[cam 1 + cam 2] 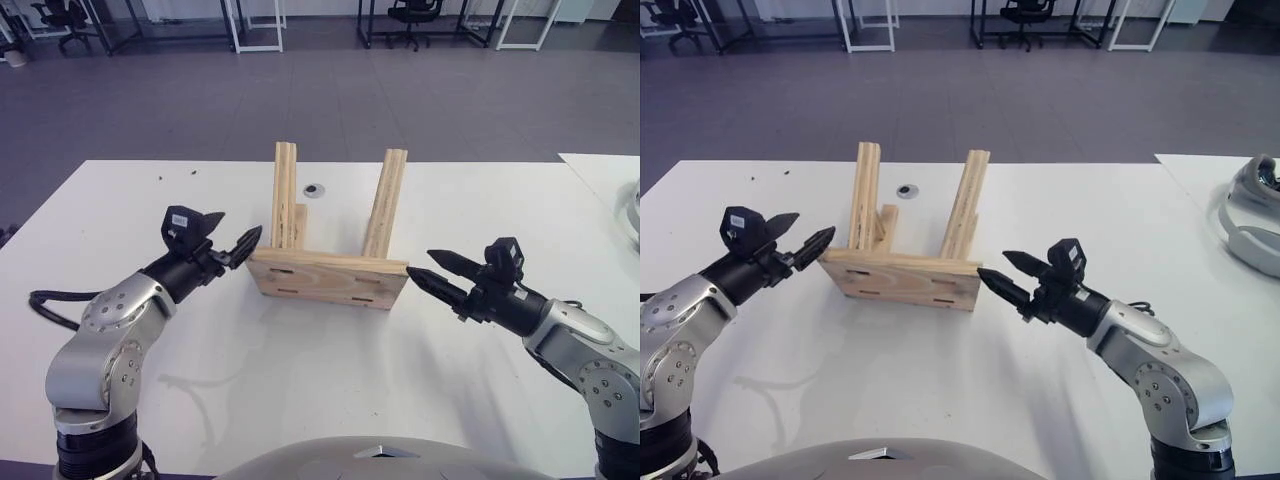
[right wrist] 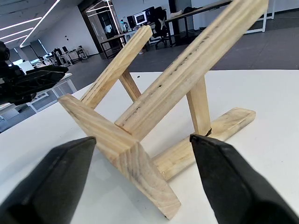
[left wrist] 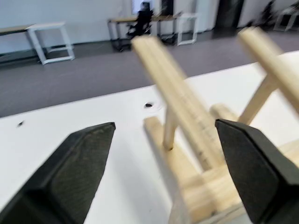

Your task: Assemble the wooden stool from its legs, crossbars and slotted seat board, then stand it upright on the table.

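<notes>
White counter [image 1: 200, 380] carries the stool [image 1: 330, 262], which looks assembled but not upright. The slotted seat board [image 1: 330, 278] sits at the near side, its slotted face turned toward us. Two of the four legs [image 1: 285, 195] rise up and away from it. We can't tell exactly which edge bears the weight.

The board's long axis runs left to right, straight between the two arms. Left end effector [image 1: 240, 226] is released, fingers spread, with its tip just beside the board's left end. Right end effector [image 1: 420, 262] is also released and holds nothing. Its lower tip is at the board's right end, touching or nearly so.

Both arms are about equally near, one per end. We judge the next move is a two-sided pinch on the board to tip the stool onto its legs.

A small grommet hole [image 1: 315, 189] lies on the counter behind the legs.
</notes>
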Motion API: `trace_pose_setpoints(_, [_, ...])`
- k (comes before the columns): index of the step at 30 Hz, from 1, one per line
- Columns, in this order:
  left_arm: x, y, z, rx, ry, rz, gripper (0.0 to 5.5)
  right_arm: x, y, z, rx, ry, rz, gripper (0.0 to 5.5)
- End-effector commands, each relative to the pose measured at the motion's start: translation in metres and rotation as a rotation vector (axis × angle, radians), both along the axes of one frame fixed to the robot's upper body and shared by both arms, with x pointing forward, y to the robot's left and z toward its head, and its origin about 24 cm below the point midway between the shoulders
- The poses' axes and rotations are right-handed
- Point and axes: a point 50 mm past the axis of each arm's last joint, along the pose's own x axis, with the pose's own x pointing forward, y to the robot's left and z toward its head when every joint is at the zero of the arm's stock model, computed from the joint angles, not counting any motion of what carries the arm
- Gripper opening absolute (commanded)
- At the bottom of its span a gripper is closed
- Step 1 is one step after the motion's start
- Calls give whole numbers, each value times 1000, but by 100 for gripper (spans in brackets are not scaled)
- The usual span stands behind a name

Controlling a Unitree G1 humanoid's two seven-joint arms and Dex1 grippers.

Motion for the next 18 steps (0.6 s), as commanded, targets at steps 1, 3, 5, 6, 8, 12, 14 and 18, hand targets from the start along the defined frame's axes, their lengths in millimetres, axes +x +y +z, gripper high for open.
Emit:
trace_pose_setpoints(1, [-6, 39, -10, 214, 74, 63, 396, 1, -22, -14, -233, 26, -14, 378])
trace_pose_setpoints(3, [-1, 63, -10, 316, 71, 74, 396, 2, -30, -16, -329, 11, 51, 378])
trace_pose_setpoints(5, [7, 73, 0, 327, 18, -10, 396, 5, -26, -18, -375, -10, 184, 378])
trace_pose_setpoints(6, [9, 74, 3, 307, 14, -85, 396, 8, -22, -19, -371, -18, 238, 378])
trace_pose_setpoints(8, [11, 74, -16, 367, 123, -267, 396, 18, -13, -27, -361, -34, 303, 378])
trace_pose_setpoints(12, [10, 69, -57, 449, 362, -610, 396, 39, 0, -44, -424, -64, 385, 378])
trace_pose_setpoints(14, [24, 59, -58, 418, 337, -692, 396, 47, 8, -46, -447, -96, 418, 378])
trace_pose_setpoints(18, [58, 35, -57, 447, 208, -752, 396, 55, 20, -54, -501, -129, 470, 378])
